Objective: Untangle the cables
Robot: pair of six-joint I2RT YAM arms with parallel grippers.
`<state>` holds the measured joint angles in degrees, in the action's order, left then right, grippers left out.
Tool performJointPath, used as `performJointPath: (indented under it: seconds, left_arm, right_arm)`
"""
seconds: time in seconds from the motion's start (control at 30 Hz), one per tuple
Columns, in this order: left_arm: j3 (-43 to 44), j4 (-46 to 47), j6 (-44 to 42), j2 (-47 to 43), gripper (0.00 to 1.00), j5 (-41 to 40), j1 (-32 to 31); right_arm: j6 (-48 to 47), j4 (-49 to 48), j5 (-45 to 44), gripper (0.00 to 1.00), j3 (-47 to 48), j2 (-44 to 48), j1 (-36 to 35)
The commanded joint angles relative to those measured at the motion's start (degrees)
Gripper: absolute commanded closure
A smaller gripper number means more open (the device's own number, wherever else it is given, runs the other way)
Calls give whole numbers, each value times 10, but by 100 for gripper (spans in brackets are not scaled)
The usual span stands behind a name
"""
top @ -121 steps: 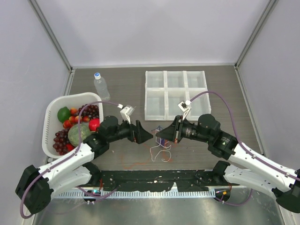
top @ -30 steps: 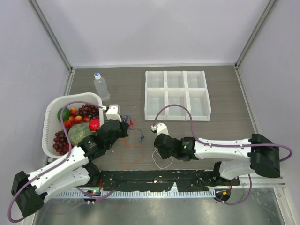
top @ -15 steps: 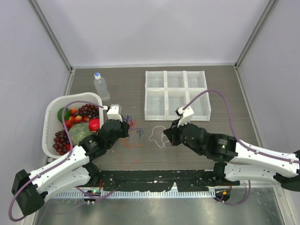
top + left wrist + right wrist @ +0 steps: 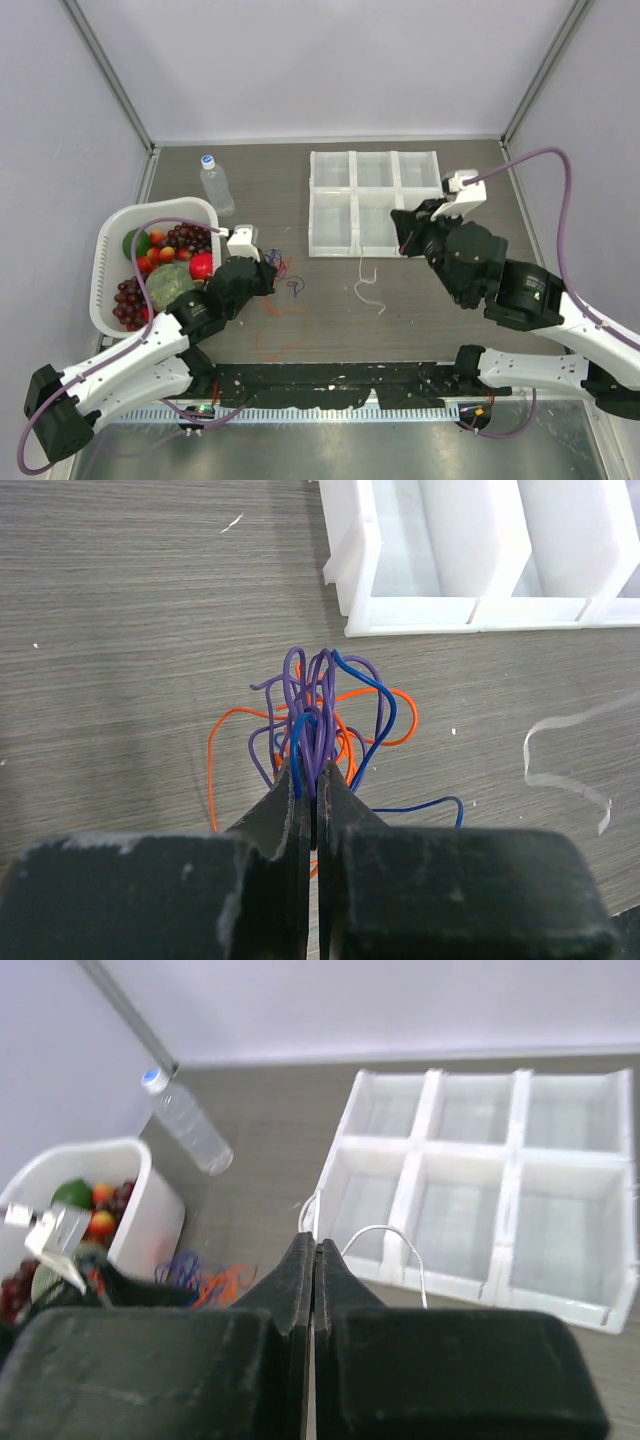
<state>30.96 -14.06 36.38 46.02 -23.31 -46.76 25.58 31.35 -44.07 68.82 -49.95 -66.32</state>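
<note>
Two tools split the tangle: the left tool clamps the purple, blue and orange cables left of centre on the worktop, while the right tool, raised by the near edge of the tray, pinches the white cable, which hangs clear. Next, likely: lay it down apart, then single out one coloured strand.

Both white-shelled arms with black joints carry thick lilac hoses, small white wrist boxes and matte black wedge-fingered grippers.

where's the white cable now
Top view: the white cable shows just below the white tray, right of the coloured bundle in the left gripper, seemingly dangling from the right gripper.
</note>
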Motion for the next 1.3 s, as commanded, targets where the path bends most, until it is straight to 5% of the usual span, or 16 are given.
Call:
performJointPath:
  seconds: [0.0,0.57,0.9,1.27]
  left_arm:
    - [-3,19,13,-15,100,7,1]
    - [-20,10,28,-44,100,36,1]
    - [-16,9,33,-39,100,42,1]
    - [-23,20,36,-30,100,49,0]
  right_arm:
    - [-69,6,-72,99,106,-37,50]
    - [-136,19,78,99,320,-233,364]
    - [-79,-56,208,99,144,-248,484]
    - [-9,-123,278,99,-57,-198,507]
